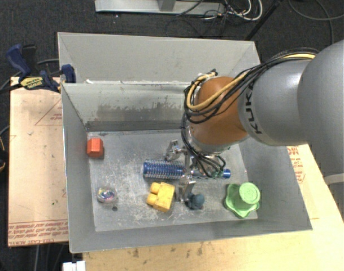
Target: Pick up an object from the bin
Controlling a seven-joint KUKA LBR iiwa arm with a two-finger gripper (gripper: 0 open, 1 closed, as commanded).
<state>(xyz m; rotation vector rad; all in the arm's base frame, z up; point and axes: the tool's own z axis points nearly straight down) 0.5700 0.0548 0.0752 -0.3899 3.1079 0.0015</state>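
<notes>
We find the gripper [188, 189], spread or closed we cannot tell, just right of the yellow block [161, 196], seemingly light, rigid, best pinched across flat sides.

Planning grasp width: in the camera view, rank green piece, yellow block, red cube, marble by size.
Largest first:
green piece
yellow block
red cube
marble
The cube lies farther back, so its place against the yellow block is unsure.

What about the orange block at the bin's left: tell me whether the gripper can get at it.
Probably yes. The orange block stands alone near the left wall; the gripper, low between the blue brush and yellow block, should lift clear first.
</notes>
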